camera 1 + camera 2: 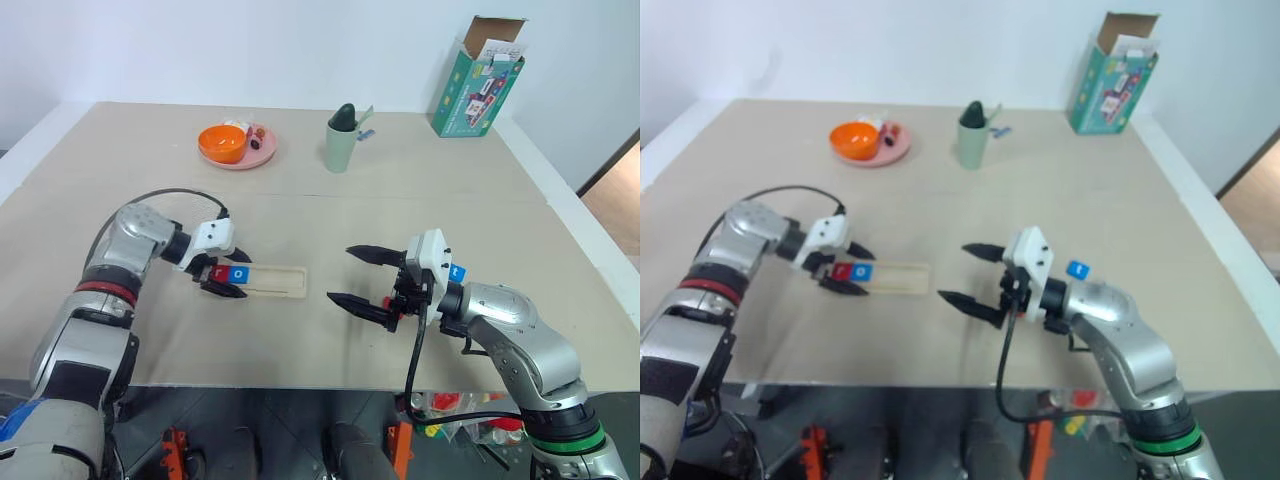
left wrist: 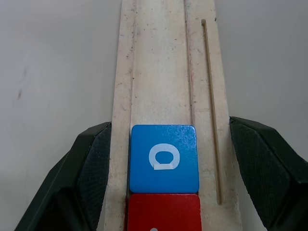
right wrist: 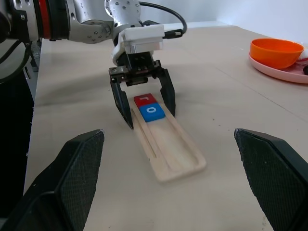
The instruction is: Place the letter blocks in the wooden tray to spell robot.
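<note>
The wooden tray (image 1: pixel 280 281) lies on the table in front of my left arm. A red letter block (image 3: pixel 143 100) marked r sits at its left end, and a blue letter block (image 2: pixel 163 158) marked o lies right beside it in the groove. My left gripper (image 1: pixel 243 276) straddles that end, one finger against each long side of the tray, shut on it. To the tray's right, my right gripper (image 1: pixel 340 273) hovers wide open, holding nothing. Another blue letter block (image 1: pixel 458 271) shows beside my right wrist.
At the back of the table stand a pink plate (image 1: pixel 262 155) with an orange bowl (image 1: pixel 222 142), a green cup (image 1: pixel 341 140) and an open teal box (image 1: pixel 478 80). The table's front edge runs just below both arms.
</note>
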Controlling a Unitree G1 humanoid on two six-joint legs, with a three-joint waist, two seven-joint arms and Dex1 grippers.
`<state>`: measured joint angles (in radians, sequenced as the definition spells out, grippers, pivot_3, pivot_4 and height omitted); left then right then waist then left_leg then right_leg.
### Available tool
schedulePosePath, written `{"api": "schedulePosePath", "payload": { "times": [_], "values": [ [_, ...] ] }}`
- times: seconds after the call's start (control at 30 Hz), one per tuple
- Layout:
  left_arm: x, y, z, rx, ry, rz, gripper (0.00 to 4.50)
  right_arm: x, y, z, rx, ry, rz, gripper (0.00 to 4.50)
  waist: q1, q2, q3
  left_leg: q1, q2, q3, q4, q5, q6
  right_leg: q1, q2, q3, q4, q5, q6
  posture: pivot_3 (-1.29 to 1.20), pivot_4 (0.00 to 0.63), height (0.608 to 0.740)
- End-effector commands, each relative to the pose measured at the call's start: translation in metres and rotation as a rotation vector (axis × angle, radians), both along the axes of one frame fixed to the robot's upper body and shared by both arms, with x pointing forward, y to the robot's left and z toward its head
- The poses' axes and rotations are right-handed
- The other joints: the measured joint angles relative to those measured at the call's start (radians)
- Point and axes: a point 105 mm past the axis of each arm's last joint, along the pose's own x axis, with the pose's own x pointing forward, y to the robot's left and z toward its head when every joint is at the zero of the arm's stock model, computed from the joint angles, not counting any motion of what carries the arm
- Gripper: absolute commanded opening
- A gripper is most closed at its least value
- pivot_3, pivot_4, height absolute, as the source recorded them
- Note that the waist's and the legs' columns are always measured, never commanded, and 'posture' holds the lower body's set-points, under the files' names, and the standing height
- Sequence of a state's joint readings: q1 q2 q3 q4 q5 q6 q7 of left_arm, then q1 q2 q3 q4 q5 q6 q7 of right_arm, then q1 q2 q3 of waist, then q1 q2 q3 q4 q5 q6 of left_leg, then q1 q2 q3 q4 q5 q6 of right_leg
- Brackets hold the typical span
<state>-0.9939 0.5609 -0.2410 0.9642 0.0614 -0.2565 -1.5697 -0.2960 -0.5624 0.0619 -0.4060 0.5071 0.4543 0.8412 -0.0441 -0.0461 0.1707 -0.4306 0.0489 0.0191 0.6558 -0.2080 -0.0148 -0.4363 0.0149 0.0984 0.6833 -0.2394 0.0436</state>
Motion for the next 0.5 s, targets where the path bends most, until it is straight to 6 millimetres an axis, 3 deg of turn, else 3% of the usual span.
{"api": "schedulePosePath", "payload": {
  "times": [0.03,0.3,0.5],
  "values": [
    [0.004,-0.016,0.009,0.016,-0.064,-0.022,3.21,0.0,0.0,0.015,0.013,-0.062,0.002,4.5,-0.001,0.0,0.0,0.0,0.0,0.0,0.0,0.0,0.0,0.0,0.0,0.0,0.0,0.0,0.0,0.0,0.15,0.74],
    [0.003,-0.053,0.012,0.023,-0.078,-0.068,3.21,0.004,0.004,0.014,0.017,-0.06,0.011,4.5,-0.002,0.0,0.0,0.0,0.0,-0.001,0.0,0.0,0.0,0.0,0.001,0.0,0.0,0.0,0.0,0.0,0.15,0.74],
    [-0.001,-0.068,0.005,0.035,-0.048,-0.059,3.21,0.005,0.005,0.012,0.018,-0.058,0.014,4.5,-0.002,0.0,0.0,0.0,0.0,-0.001,0.0,0.0,0.0,0.0,0.001,0.0,0.0,0.0,0.0,0.0,0.15,0.74]
  ]
}}
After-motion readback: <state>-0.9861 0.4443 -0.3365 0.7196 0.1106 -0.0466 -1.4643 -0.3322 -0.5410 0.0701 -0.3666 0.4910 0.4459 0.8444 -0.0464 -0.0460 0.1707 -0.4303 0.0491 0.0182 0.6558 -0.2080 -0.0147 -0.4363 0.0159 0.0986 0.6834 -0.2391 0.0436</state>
